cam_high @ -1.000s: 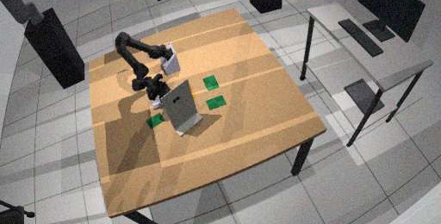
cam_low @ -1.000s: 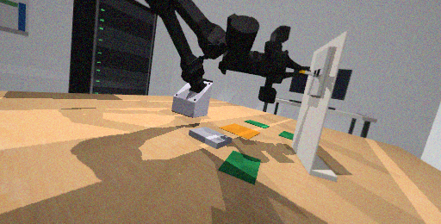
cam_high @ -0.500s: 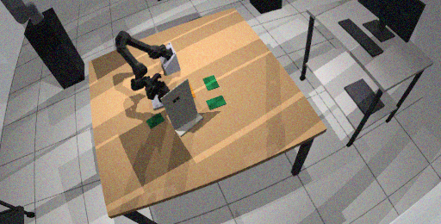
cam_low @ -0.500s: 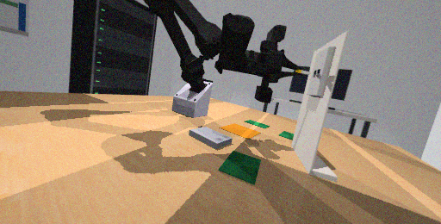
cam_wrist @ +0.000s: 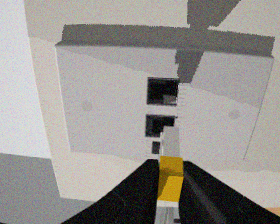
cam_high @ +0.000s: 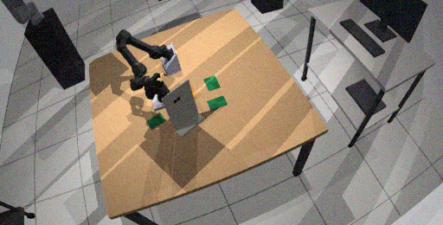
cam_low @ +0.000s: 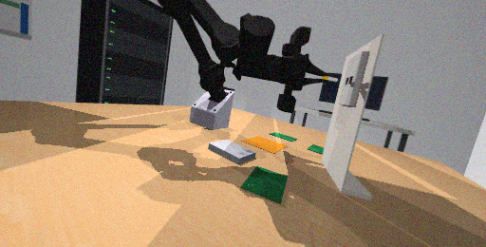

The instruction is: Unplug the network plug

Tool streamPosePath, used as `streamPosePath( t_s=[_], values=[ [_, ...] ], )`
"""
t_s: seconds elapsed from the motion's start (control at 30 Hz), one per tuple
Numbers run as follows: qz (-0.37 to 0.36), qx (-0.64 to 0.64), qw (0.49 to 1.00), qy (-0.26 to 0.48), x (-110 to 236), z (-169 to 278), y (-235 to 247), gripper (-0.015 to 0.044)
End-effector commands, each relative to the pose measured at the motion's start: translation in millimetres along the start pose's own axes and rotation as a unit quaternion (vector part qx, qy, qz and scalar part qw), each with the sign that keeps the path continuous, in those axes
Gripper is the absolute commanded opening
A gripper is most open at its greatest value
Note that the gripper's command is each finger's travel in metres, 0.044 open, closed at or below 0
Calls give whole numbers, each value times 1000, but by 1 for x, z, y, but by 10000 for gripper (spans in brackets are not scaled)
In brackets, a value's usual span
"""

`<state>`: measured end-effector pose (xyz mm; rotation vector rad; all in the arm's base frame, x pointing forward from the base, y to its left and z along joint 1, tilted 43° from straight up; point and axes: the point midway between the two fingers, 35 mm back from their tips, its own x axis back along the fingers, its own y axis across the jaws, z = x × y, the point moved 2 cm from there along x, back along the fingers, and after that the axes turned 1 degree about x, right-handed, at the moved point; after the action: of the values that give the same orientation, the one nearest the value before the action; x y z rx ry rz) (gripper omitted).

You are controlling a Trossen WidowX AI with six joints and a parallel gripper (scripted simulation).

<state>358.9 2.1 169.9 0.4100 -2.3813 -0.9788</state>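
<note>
The upright grey panel [cam_high: 183,106] [cam_low: 351,130] [cam_wrist: 104,96] stands near the table's middle, with two dark sockets [cam_wrist: 161,91] side by side on its raised plate. My gripper [cam_high: 165,93] [cam_low: 327,78] [cam_wrist: 167,171] is shut on the plug [cam_low: 331,78] [cam_wrist: 169,183], a yellow body with a grey tip. I hold it level at socket height, its tip just in front of one socket [cam_wrist: 157,124]. A small gap seems to show between tip and panel in the side view. The orange marked square [cam_low: 264,143] [cam_high: 194,93] lies on the table below the arm.
Green patches lie on the table [cam_high: 212,82] [cam_high: 216,102] [cam_high: 156,120] [cam_low: 266,183]. A flat grey block [cam_low: 232,150] lies under the arm. The arm's grey base mount [cam_high: 172,64] [cam_low: 212,110] stands behind. A server rack [cam_low: 123,49] and a desk with a monitor stand beyond the table.
</note>
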Motion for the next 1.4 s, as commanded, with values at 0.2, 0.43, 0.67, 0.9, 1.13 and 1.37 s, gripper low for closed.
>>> streamPosePath(
  t_s=[0.2,0.43,0.67,0.9,1.13,1.37],
  values=[
    [1,0,1000,3,7,2,-1,0],
    [1,0,1000,3,12,2,-1,0],
    [1,0,1000,3,17,1,-1,0],
    [1,0,1000,3,22,1,-1,0],
    [1,0,1000,3,27,1,-1,0],
    [1,0,1000,1,28,1,5,0]
  ],
)
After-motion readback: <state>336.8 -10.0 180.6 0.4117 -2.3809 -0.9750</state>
